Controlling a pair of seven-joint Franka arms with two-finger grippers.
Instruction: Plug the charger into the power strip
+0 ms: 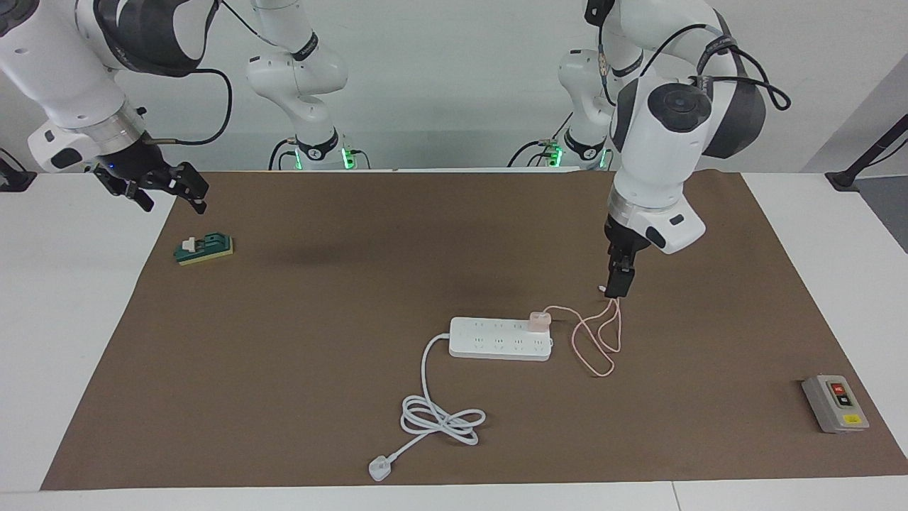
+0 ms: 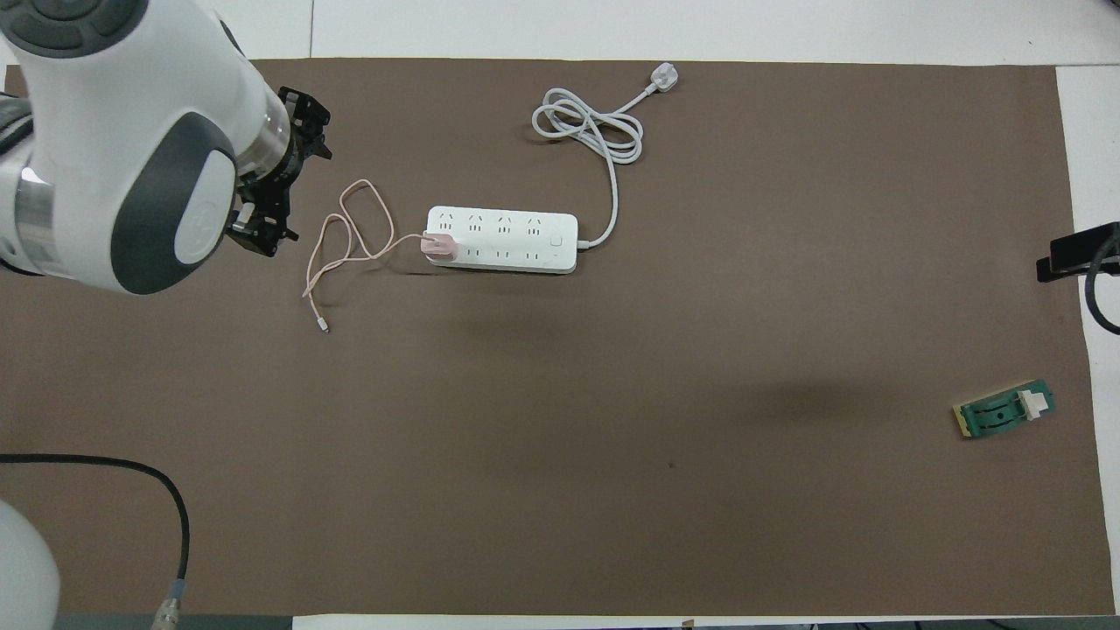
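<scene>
**Left hand clear, charger seated in strip**

Left hand [image 1: 616, 282] hangs open and empty over the pink cable loops, at two o'clock from the charger [image 1: 539, 320] in the power strip [image 1: 501, 338]. Snagging that cable could tug it loose. Right hand [image 1: 164, 188] waits, open.

charger [image 1: 539, 321]: pink cube, seated upright in strip's end socket, cable looped at 3 o'clock | power strip [image 1: 496, 339]: white, flat, mat centre

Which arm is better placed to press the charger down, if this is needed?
Left. The left claw hangs open over the pink cable beside the charger on the power strip; the right claw waits at the table's edge.
</scene>
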